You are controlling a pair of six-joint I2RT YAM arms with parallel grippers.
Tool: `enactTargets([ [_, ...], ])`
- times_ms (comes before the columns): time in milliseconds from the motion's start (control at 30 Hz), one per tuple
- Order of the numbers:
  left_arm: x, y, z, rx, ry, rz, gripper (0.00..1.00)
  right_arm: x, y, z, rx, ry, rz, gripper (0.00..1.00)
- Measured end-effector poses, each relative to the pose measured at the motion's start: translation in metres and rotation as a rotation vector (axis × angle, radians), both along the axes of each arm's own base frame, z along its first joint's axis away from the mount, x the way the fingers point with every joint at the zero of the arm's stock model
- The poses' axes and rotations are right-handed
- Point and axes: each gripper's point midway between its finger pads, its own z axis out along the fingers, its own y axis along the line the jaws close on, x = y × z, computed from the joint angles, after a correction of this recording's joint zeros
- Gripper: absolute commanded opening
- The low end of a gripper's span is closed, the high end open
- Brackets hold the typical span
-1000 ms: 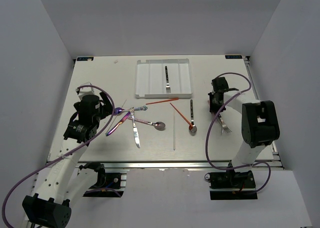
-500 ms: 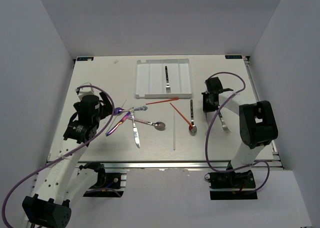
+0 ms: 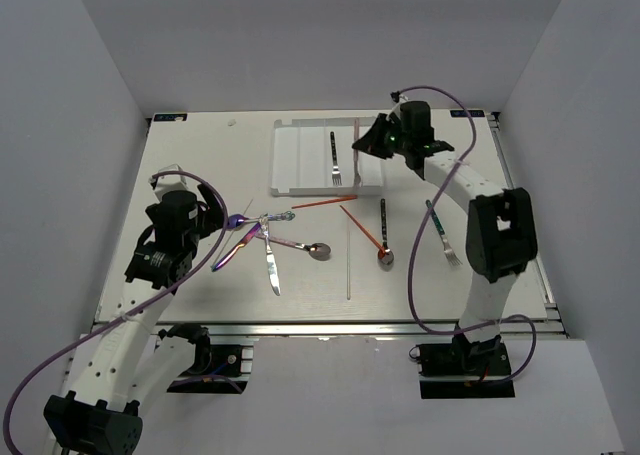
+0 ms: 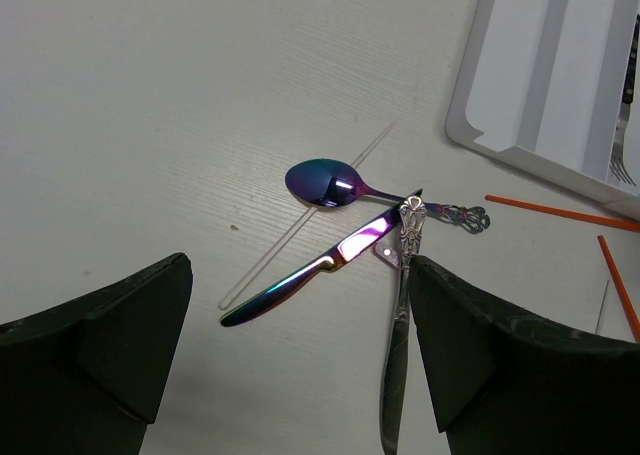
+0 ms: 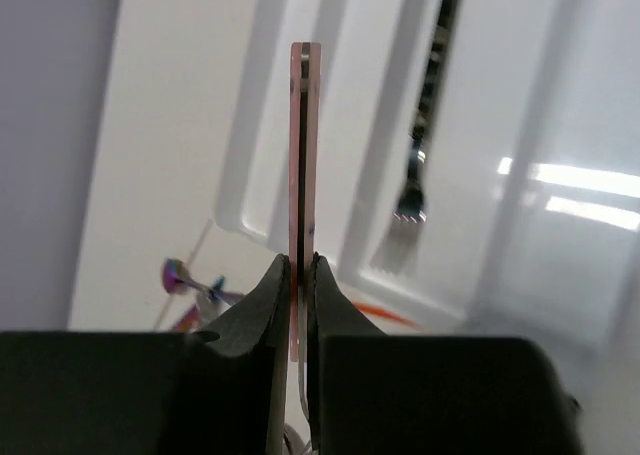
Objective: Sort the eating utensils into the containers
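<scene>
Over the white tray (image 3: 290,165) the right gripper (image 5: 298,265) has its jaws pinching one slim, flat pinkish strip (image 5: 304,125), perhaps a fork seen edge-on. We see its long axis running along the compartments, pointing straight out from the jaws. One black-handled fork (image 3: 335,159) lies inside the tray, tines toward the arms. The left gripper (image 4: 297,267), jaws spread wide, hangs above one glossy iridescent spoon (image 4: 325,183) and one iridescent knife (image 4: 310,270) on the bench (image 3: 190,165).

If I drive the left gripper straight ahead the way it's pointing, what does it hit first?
Probably the iridescent knife, lying on the table centred in front of the open left gripper; the iridescent spoon lies just beyond it. Depth is unclear.
</scene>
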Motion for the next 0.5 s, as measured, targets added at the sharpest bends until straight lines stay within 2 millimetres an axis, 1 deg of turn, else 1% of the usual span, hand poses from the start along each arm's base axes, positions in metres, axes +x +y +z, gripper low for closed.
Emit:
enactTargets([
  [67,0.001,0.0,-0.002,0.002,0.008,0.0,0.98,0.019,0.021,-0.002,0.073,-0.015,0.008,0.0],
  [167,0.002,-0.001,-0.005,0.005,0.019,0.0,0.98,0.046,0.045,-0.025,0.126,0.0,0.018,0.0],
  [267,0.002,0.0,-0.006,0.006,0.022,0.0,0.98,0.078,0.061,-0.047,0.135,-0.002,0.025,0.0],
  [367,0.002,0.0,-0.006,0.006,0.022,0.0,0.98,0.106,0.072,-0.054,0.126,-0.029,0.028,0.0],
  [433,0.002,-0.001,-0.006,0.005,0.021,0.0,0.98,0.118,0.075,-0.053,0.12,-0.049,0.031,0.0],
  [500,0.002,-0.001,-0.006,0.005,0.021,0.0,0.98,0.124,0.075,-0.051,0.112,-0.065,0.031,0.0],
])
